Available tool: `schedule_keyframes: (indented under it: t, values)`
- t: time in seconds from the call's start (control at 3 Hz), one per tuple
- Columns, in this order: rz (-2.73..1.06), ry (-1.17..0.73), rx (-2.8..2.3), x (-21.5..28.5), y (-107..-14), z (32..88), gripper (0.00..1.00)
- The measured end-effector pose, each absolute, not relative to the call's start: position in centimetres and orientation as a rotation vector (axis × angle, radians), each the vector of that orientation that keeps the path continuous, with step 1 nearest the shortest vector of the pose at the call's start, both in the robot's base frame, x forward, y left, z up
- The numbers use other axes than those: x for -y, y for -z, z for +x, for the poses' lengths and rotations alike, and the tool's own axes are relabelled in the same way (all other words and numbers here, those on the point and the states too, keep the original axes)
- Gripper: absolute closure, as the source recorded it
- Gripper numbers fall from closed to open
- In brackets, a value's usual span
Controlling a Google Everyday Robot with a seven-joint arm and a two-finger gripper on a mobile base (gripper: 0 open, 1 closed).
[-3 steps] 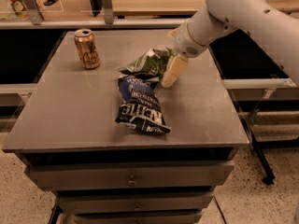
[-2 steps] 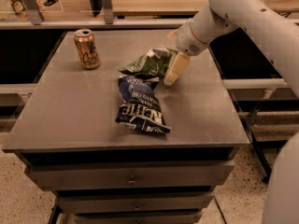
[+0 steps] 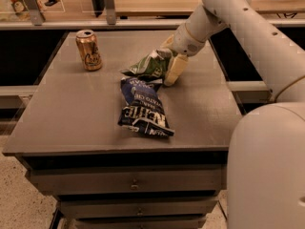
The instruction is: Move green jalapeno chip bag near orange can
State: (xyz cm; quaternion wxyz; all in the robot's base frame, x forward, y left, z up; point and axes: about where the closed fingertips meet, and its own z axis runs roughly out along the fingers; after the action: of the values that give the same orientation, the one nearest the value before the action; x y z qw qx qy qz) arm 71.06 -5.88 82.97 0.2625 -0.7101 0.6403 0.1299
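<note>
The end effector is over the middle of the counter, a bit closer to the far edge, and it is closing around the right end of the green jalapeno chip bag. The bag's left end points toward the orange can, which stands upright near the far left corner, apart from the bag. A dark blue bag lies just in front of the green one, toward the front edge.

One camera, high beside the robot's body, looks down and forward across the grey table, close in. The arm crosses upper right; the gripper sits above centre-frame.
</note>
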Motion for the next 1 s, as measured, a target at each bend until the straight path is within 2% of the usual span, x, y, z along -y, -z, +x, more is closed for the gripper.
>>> schedule_keyframes:
  t: [1.0]
  values:
    - [-1.942,-0.32,-1.782,4.93,-83.72,70.81,0.88]
